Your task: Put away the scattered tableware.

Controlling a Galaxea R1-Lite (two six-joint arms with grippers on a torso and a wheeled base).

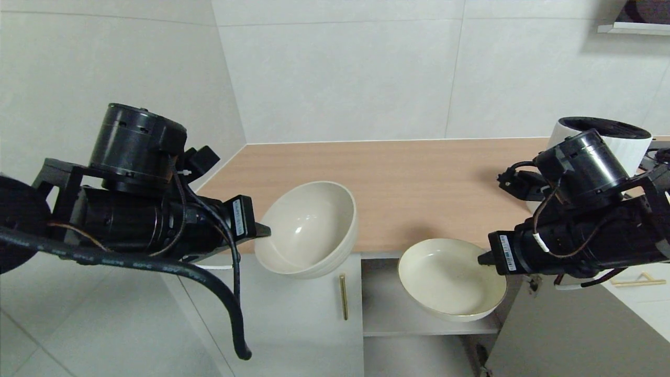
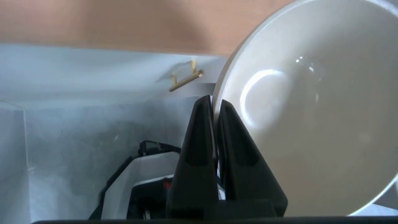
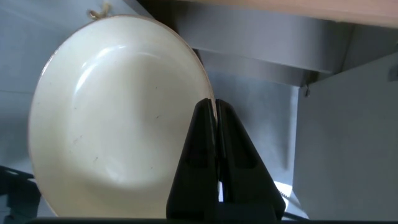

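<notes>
Left gripper point(image 1: 264, 230) sits at near left, fingers point(image 2: 202, 143) pinched almost together on the rim of the deep bowl point(image 1: 309, 230), one finger inside the wall and one outside. The deep bowl is cream and glossy and is held off the surface point(image 1: 419, 178). It is tipped steeply, with its opening facing up-left and toward the camera. It hangs at the near edge of the surface, overlapping the top of the closed cabinet door point(image 1: 303, 324) below. The bowl touches only the fingers.

Right gripper point(image 1: 481, 257) sits at near right, fingers point(image 3: 200, 143) likewise nearly closed, clamped on the right rim of the shallow bowl point(image 1: 450, 277). The shallow bowl is cream with a thin darker rim line, tilted a little, opening up and toward the camera. It is held lower than the surface edge, in front of the open cabinet compartment and above its shelf point(image 1: 419, 327). Cannot tell whether the underside touches the shelf. The two bowls are apart, deep one to the left and higher.

The surface is light wood and runs along a white tiled wall point(image 1: 340, 68). A gold bar handle point(image 1: 343, 297) stands vertical on the closed door, just left of the open compartment. A grey door panel point(image 1: 555, 335) stands to the right of the compartment. A white round container point(image 1: 625, 146) with a dark top sits on the surface at far right, behind the right arm. A second gold handle point(image 1: 638, 281) is at the right edge.
</notes>
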